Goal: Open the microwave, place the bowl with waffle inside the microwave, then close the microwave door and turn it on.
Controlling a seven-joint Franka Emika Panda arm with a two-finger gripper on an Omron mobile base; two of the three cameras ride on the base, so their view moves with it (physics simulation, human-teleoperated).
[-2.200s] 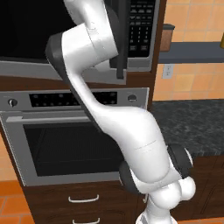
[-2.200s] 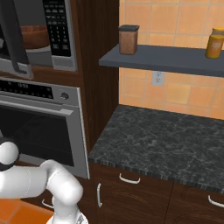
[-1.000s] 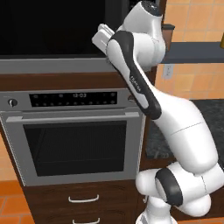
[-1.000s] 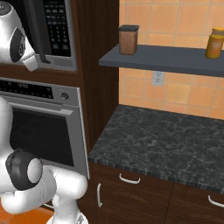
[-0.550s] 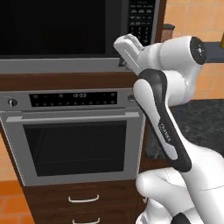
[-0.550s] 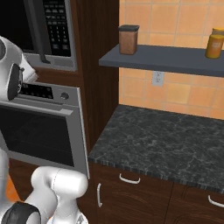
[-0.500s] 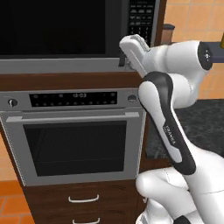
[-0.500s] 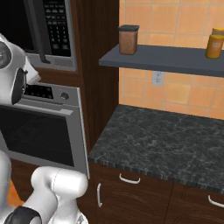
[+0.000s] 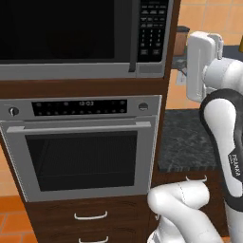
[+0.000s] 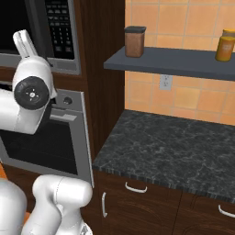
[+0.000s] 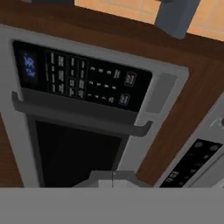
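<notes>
The microwave (image 9: 80, 38) is built in above the oven. The microwave door (image 9: 61, 28) stands shut, its dark handle (image 9: 134, 35) beside the black keypad (image 9: 153, 28). The bowl with waffle is hidden behind that door. My arm's white hand (image 9: 203, 61) hangs to the right of the microwave, apart from it. In the hand view, rolled about a quarter turn, the keypad (image 11: 83, 81) lies above the handle (image 11: 83, 114) and the door glass (image 11: 74, 153). My gripper (image 11: 113, 178) is shut on nothing, its fingertips pressed together.
A silver wall oven (image 9: 80, 152) with a bar handle sits under the microwave, drawers below it. To the right lie a dark stone counter (image 10: 174, 147) and a grey shelf (image 10: 170, 62) carrying a brown jar (image 10: 135, 41) and a yellow jar (image 10: 224, 45).
The microwave door, ajar with the bowl showing in the earliest frames, is now shut. My arm has swung from the door's front off to the right.
</notes>
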